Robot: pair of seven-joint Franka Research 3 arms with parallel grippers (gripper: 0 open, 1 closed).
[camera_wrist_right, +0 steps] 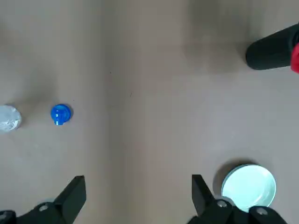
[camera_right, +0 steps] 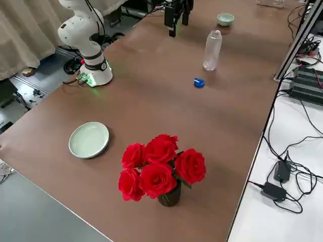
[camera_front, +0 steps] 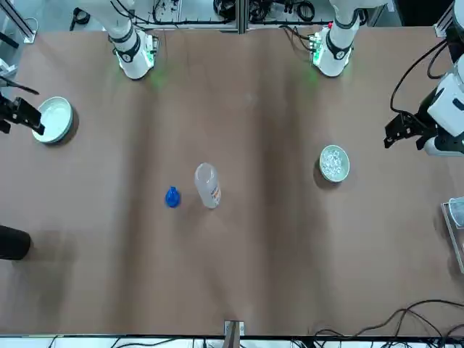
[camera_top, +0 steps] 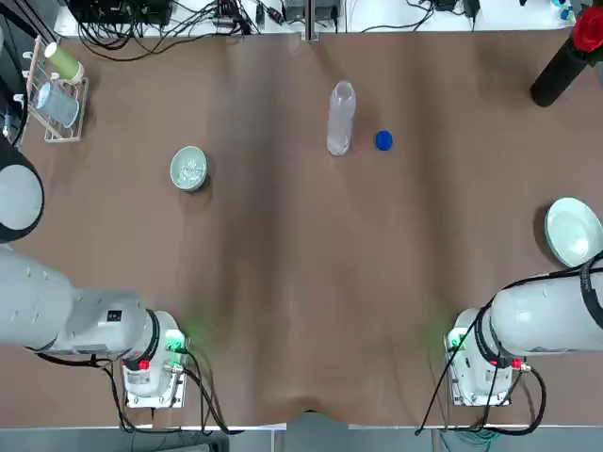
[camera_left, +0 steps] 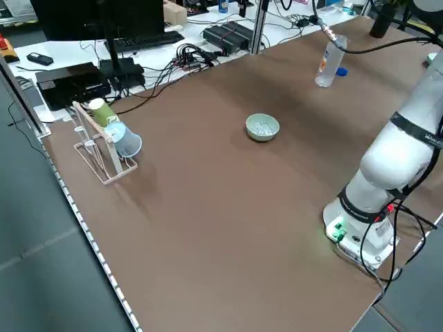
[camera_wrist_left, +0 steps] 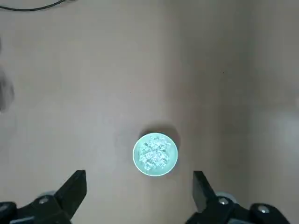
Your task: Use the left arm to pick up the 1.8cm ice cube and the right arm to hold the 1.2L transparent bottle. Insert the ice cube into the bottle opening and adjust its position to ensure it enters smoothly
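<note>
Brown counter [camera_top: 301, 282]. Clear bottle [camera_top: 340, 118]: upright at far centre, uncapped; blue cap [camera_top: 383, 140] just beside. Pale green bowl [camera_top: 188, 169]: ice cubes [camera_wrist_left: 155, 154] inside, beneath left claw [camera_wrist_left: 139, 185], fingers apart. Right claw [camera_wrist_right: 138, 188]: fingers apart, empty, raised beside a plate [camera_wrist_right: 248, 185].

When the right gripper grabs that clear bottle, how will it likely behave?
The bottle stands tall and slim, so a sideways nudge would probably tip it. It looks empty and uncapped, the blue cap lying beside it, so it is likely light. Its thin clear plastic may flex when squeezed.
</note>
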